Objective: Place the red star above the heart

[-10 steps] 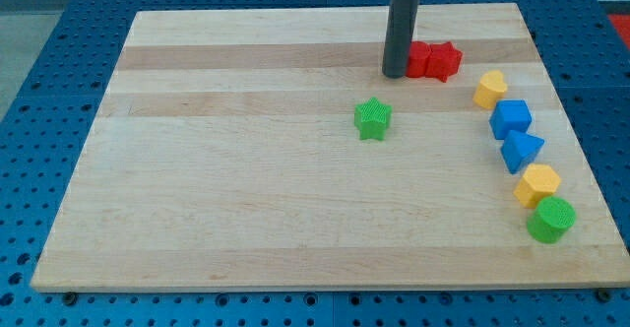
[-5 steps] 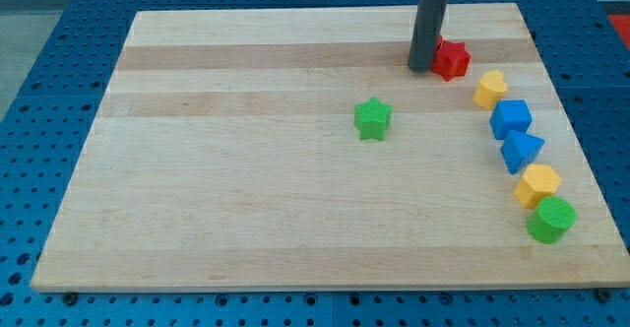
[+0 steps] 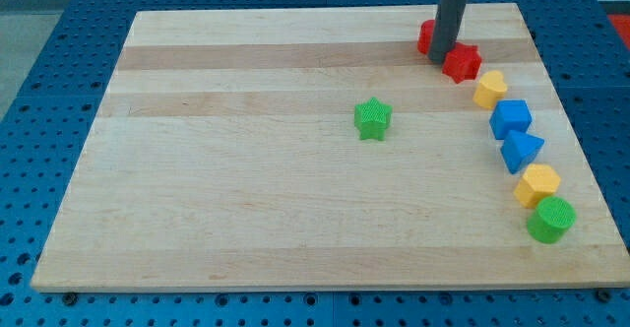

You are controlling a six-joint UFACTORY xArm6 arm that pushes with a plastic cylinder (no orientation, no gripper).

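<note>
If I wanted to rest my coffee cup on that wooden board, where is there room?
Plenty: everything from the green star to the view's left edge, and the stretch below it, is bare board. The view's right side is crowded: my tip touches the red star, then the yellow heart, two blue blocks, a yellow block, a green cylinder.

Non-task items, placed off the green star (image 3: pixel 373 118), mid-desk, standing alone. Wooden desk (image 3: pixel 246 199) sits on a blue perforated base (image 3: pixel 39 91). Well to the star's right, a curved column runs down the desk's right side: blue cube (image 3: pixel 511 117), blue triangle (image 3: pixel 521 151) just below it, yellow block (image 3: pixel 537 184), green cylinder (image 3: pixel 550 219) lowest. Another red block (image 3: pixel 426 36), partly hidden, lies up and right of the star.
</note>
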